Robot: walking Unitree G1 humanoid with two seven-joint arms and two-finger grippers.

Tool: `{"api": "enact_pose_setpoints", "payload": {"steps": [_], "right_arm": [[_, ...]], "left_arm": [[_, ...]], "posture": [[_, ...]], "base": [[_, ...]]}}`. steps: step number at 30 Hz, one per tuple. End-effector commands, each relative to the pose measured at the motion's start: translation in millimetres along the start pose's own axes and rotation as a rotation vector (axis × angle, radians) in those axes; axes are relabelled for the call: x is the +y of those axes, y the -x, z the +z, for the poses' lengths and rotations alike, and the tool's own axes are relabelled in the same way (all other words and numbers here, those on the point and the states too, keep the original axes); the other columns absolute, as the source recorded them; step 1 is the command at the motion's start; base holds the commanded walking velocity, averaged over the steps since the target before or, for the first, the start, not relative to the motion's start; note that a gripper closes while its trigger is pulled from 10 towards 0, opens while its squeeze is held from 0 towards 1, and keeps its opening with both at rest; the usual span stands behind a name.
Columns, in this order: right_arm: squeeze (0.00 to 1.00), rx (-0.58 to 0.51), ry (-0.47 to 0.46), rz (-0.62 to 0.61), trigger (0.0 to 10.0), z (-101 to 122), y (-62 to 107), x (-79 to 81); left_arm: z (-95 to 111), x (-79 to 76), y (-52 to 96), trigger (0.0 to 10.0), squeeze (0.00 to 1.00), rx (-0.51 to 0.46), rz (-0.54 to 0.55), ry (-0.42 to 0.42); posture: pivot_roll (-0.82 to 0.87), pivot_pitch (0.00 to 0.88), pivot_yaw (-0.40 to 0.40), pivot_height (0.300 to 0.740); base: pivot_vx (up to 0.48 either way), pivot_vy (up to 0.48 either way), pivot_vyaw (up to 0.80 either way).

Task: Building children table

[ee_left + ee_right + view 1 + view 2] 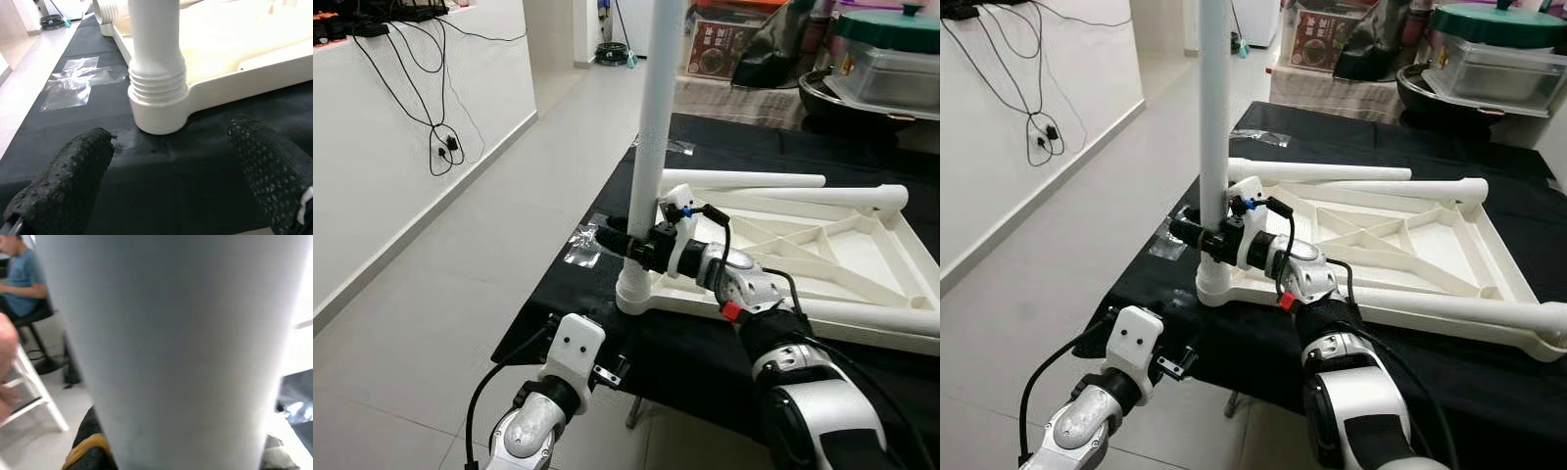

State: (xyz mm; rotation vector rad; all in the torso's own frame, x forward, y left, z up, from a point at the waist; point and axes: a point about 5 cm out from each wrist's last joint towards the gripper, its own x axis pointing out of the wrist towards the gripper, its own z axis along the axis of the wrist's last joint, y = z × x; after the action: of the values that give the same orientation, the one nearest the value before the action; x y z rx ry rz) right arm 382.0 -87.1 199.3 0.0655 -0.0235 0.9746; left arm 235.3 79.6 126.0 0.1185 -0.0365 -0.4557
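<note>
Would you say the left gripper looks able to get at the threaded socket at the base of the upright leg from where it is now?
Probably yes: the left gripper is open and faces the threaded socket, with bare black cloth between them.

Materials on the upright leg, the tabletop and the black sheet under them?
Leg: looks like moulded white plastic, smooth with a soft sheen; threads cut at its base.
Tabletop: same white plastic, judging by the ribbed underside.
Sheet: probably matte black cloth; wrinkles, no glare.
</note>
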Motion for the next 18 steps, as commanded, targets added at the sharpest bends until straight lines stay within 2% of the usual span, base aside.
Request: {"api": "enact_pose_setpoints", "payload": {"steps": [1,3,5,7,10,11,12,14,15,17,18], "right_arm": [[0.0,-0.004,-0.019,-0.007,0.0,-2.1,-5.3,3.6],[0.0,-0.014,-0.015,-0.037,0.0,-2.5,-5.6,2.6],[0.0,-0.03,-0.001,-0.169,0.0,-5.2,-6.1,-0.5],[0.0,-0.031,0.012,-0.212,0.0,-6.4,-6.3,-1.3],[0.0,-0.007,0.048,-0.508,0.0,-11.3,-2.4,-10.4],[0.0,0.006,0.031,-0.657,0.0,-14.3,2.9,-16.6],[0.0,0.006,0.031,-0.657,0.0,-14.3,2.9,-16.6],[0.0,0.018,0.034,-0.851,0.0,-16.8,12.8,-23.5],[0.0,0.016,0.051,-0.916,0.0,-16.7,16.9,-25.3],[0.0,0.011,0.066,-0.946,0.0,-16.3,18.7,-25.7],[0.0,0.003,0.062,-1.056,0.0,-17.4,23.8,-24.0]], "left_arm": [[-6.5,-2.6,1.5,10.0,0.0,0.023,-0.011,0.014],[-6.7,-2.6,1.5,10.0,0.0,0.023,-0.011,0.015],[-7.1,-3.2,1.3,10.0,0.0,0.023,-0.016,0.015],[-7.2,-3.2,0.9,10.0,0.0,0.024,-0.017,0.014],[-6.6,-3.1,0.1,10.0,0.0,0.021,-0.02,0.011],[-6.4,-3.1,-0.2,10.0,0.0,0.02,-0.02,0.01],[-6.4,-3.1,-0.2,10.0,0.0,0.02,-0.02,0.01],[-6.2,-2.8,-0.6,10.0,0.0,0.02,-0.021,0.009],[-6.1,-2.7,-0.8,10.0,0.0,0.02,-0.021,0.009],[-6.1,-2.6,-0.9,10.0,0.0,0.021,-0.021,0.008],[-5.7,-2.5,-1.3,10.0,0.0,0.02,-0.021,0.008]], "posture": [[0.07,0.033,-0.066,0.74],[0.07,0.033,-0.066,0.74],[0.07,0.027,-0.061,0.74],[0.07,0.028,-0.063,0.74],[0.07,0.032,-0.065,0.74],[0.07,0.035,-0.063,0.74],[0.07,0.035,-0.063,0.74],[0.07,0.039,-0.063,0.74],[0.07,0.039,-0.063,0.74],[0.07,0.039,-0.063,0.74],[0.07,0.045,-0.063,0.74]], "base": [[0.0,0.0,0.0],[0.0,0.0,0.0],[0.0,0.0,0.0],[0.0,0.0,0.0],[0.0,0.0,0.0],[0.0,0.0,0.0],[0.0,0.0,0.0],[0.0,0.0,0.0],[0.0,0.0,0.0],[0.0,0.0,0.0],[0.0,0.0,0.0]]}}
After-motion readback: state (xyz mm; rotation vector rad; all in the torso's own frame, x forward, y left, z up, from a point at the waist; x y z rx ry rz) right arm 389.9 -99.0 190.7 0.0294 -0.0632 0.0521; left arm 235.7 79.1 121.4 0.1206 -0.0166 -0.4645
